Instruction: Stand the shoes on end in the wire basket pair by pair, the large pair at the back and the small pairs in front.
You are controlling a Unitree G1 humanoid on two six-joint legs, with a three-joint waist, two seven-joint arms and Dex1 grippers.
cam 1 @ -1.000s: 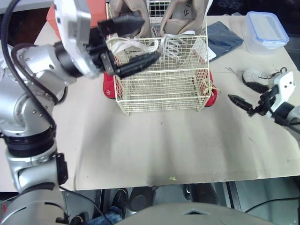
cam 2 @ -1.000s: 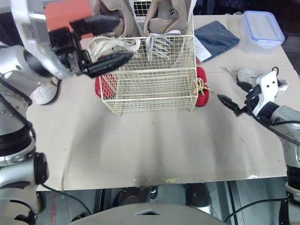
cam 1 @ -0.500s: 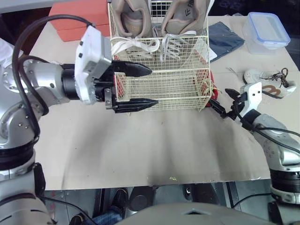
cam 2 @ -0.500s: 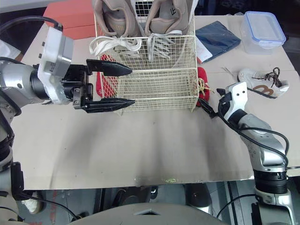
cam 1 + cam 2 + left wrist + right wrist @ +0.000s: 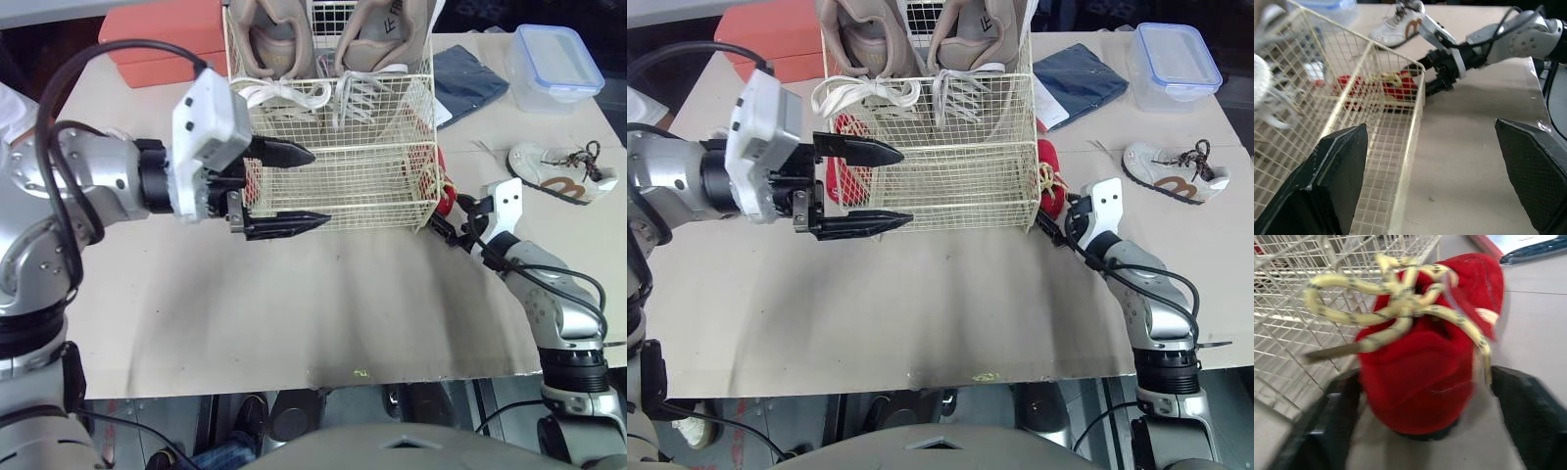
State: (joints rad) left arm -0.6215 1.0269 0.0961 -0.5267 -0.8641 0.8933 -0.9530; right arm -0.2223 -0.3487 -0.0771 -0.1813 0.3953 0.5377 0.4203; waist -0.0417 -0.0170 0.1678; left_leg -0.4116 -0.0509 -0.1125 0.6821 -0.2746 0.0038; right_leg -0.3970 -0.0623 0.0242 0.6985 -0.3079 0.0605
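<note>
1. While the left arm reaches level across the desk [image 5: 323,304], its claw [image 5: 318,186] gapes wide at the basket's [image 5: 362,176] front left corner, with the fingers pointing along the front wall.
2. Bent at the elbow, the right arm sets its unclenched claw [image 5: 446,215] astride a red shoe [image 5: 1420,362] just beside the basket's right side.
3. Tan shoes [image 5: 269,39] stand at the basket's back.

text: none legible | beige shoe [image 5: 975,34]: dark mark, unreadable
</note>
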